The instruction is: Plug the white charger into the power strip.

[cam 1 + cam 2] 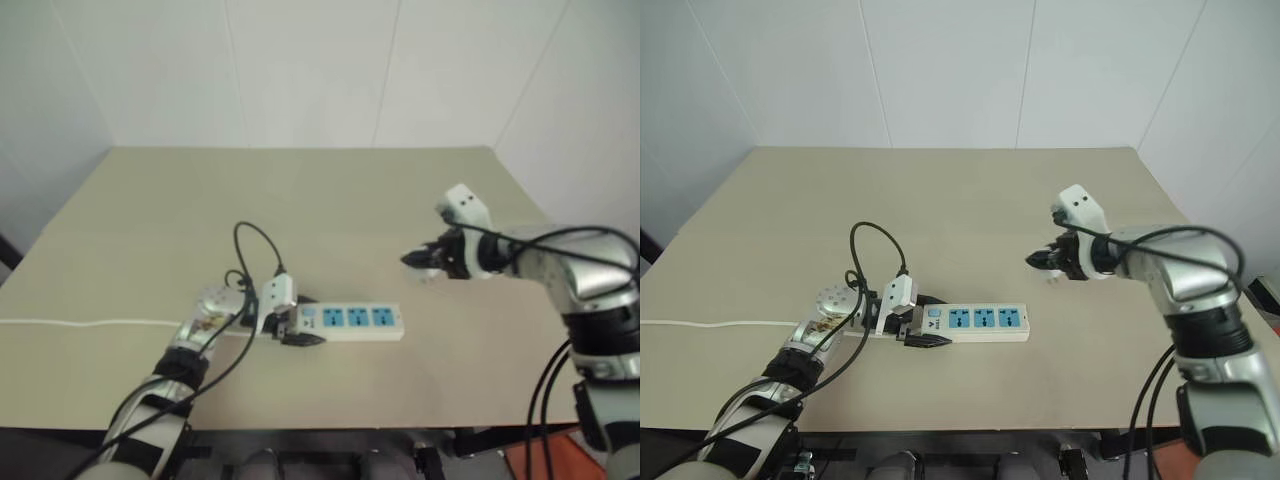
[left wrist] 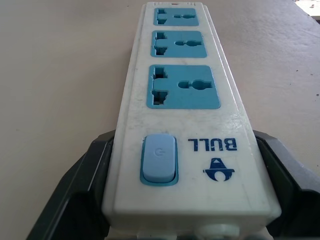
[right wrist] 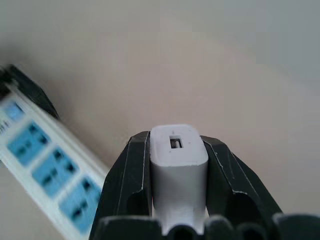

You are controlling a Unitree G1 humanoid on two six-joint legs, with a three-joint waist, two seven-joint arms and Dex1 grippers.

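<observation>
The left arm reaches forward low over the desk [image 1: 120, 250], wrist bent so the left gripper [image 1: 923, 320] points toward the robot's right. Its black fingers [image 2: 75, 200] are clamped on the switch end of the power strip [image 2: 182, 115]. The right arm is raised, elbow out; the right gripper [image 3: 179, 165] points forward-left and slightly down, fingers [image 3: 125, 185] closed around the white charger [image 3: 177, 160].

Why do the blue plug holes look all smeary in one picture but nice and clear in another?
In the right wrist view the long white power strip with blue sockets is smeared, while the small white cube charger between the black fingers looks sharp. In the left wrist view the strip's near sockets are crisp; the far end softens.
</observation>
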